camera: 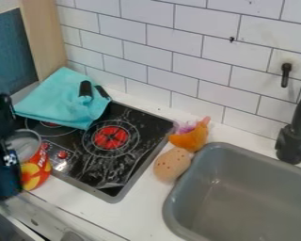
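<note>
Well, my black gripper is at the left edge of the camera view, and the open-topped can lies just beside it, on the side toward the sink. The can's long axis looks roughly upright, next to the cooktop. Whether the gripper is open or pinches the can, I cannot tell.

White counter, w/ blk. cooktop as clock ctr.: teal cloth at approx. 11 o'clock, overlapping cooktop; red-and-yellow can betw. 8 and 9; orange toy w/ purple part at 3; speckled tan item at approx. 4, adj. to inset gray sink.
</note>
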{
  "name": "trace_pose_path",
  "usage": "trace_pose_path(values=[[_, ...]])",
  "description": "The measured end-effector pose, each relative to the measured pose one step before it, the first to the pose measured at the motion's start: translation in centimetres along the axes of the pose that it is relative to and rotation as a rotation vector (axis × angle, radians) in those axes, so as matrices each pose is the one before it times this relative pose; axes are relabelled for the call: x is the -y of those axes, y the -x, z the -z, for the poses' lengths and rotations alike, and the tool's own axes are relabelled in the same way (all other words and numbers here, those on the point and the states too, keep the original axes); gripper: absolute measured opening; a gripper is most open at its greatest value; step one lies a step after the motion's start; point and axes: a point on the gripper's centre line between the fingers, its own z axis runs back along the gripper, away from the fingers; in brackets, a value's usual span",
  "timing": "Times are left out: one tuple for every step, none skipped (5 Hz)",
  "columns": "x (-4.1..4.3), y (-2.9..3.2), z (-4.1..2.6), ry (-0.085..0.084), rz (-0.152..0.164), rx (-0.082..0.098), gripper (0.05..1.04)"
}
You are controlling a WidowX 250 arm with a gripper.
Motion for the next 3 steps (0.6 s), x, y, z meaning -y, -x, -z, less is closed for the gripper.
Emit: trace_pose_path(values=[[0.367, -0.207, -0.795, -0.0204, 0.0118, 0.0361, 1.0], [-0.856, -0.748, -3.478, -0.1595, 0.0214, 0.0824, 1.001], [-0.928, -0.709, -2.705, -0.198, 0.0399, 0.0304, 1.001]])
